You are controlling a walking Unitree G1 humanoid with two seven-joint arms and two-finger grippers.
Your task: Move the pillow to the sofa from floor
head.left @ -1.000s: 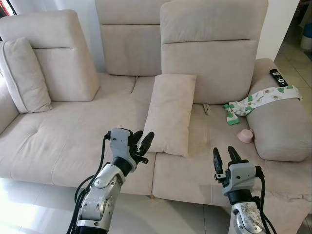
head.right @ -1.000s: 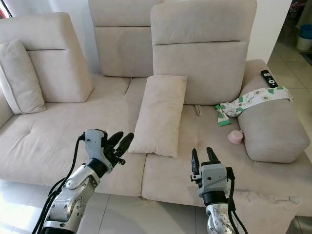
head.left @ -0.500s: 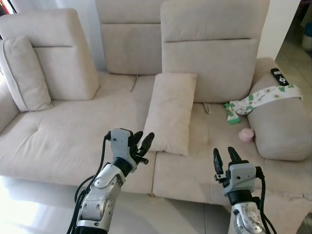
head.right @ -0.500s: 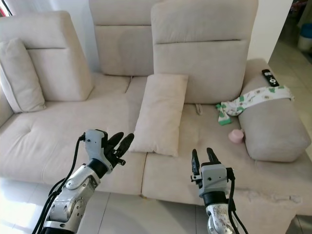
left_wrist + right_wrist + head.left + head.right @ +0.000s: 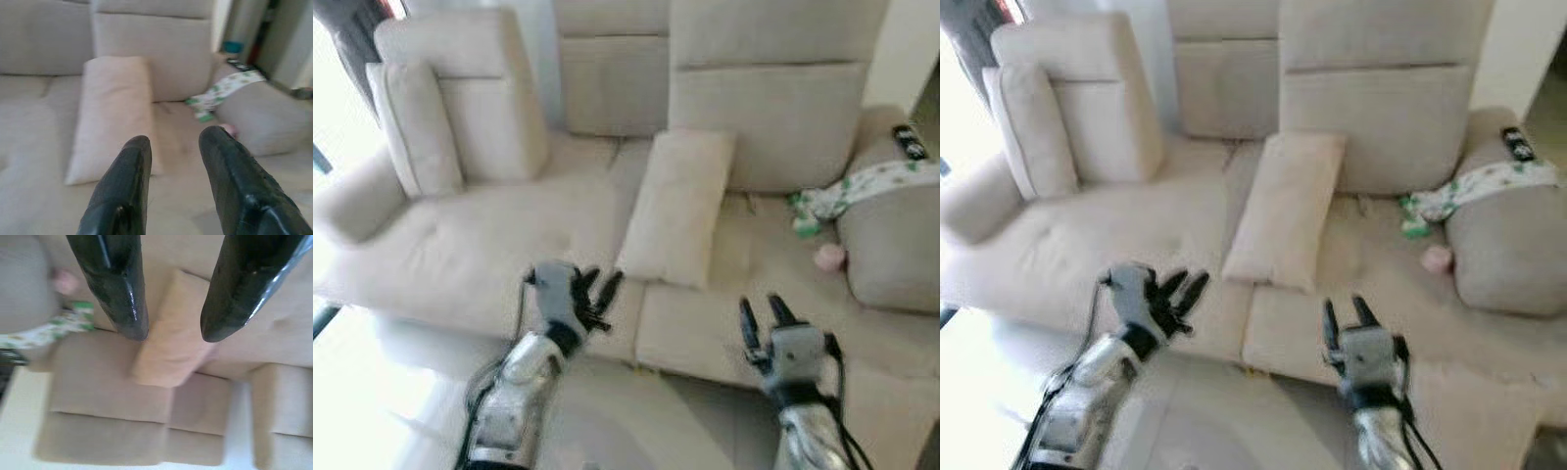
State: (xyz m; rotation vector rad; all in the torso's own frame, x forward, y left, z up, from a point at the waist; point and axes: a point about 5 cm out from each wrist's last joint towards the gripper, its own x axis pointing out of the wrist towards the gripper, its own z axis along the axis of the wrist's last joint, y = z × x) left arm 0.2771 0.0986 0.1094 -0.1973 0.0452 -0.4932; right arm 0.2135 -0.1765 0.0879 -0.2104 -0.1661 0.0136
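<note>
At left we see a second cushion (image 5: 411, 127) propped against the sofa (image 5: 480, 245) arm. Our left gripper (image 5: 595, 294) hovers with fingers parted and empty before the seat edge. The pillow (image 5: 677, 206) lies on the seat, leaning against the backrest. Our right gripper (image 5: 760, 315) is likewise spread, empty. A patterned cloth (image 5: 862, 186) drapes the far armrest.

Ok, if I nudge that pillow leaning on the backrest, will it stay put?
Probably not: the pillow leans tilted against the sofa backrest, so a push likely topples it flat. It looks soft and light, so it should sag if pinched at one corner.
</note>
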